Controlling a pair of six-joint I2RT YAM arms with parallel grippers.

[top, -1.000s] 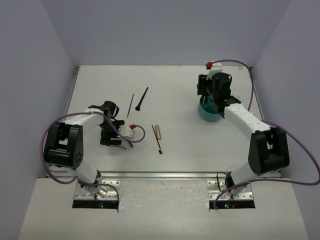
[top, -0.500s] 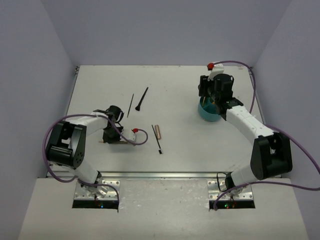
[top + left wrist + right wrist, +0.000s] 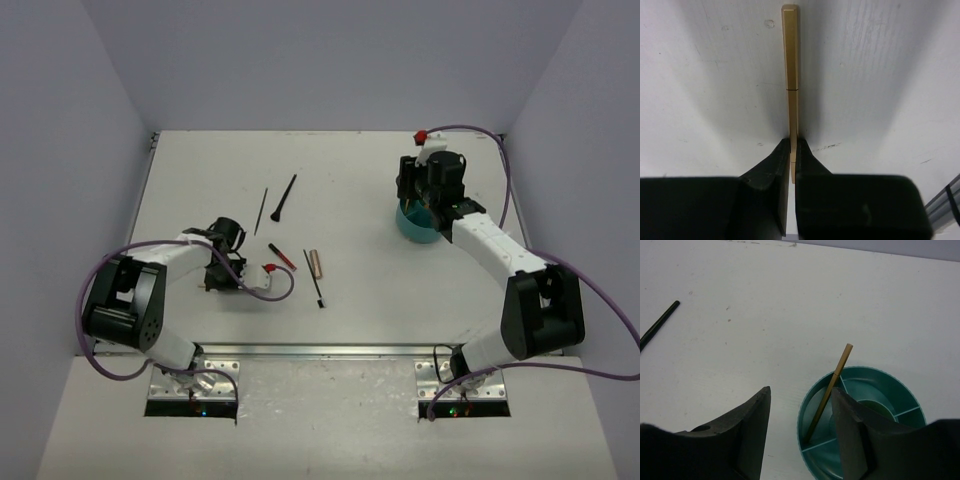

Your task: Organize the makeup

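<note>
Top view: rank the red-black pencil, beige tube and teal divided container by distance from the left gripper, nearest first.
1. red-black pencil, just right of the left gripper.
2. beige tube, a little further right, past the pencil.
3. teal divided container, far right, across the workspace.

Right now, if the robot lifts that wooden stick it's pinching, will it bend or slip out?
It probably stays stiff: the wooden stick looks straight and hard. It is likely light, being so thin. It might swing or slip, though, because the left gripper pinches it part-way along, nearer one end, with most of its length sticking out.
</note>
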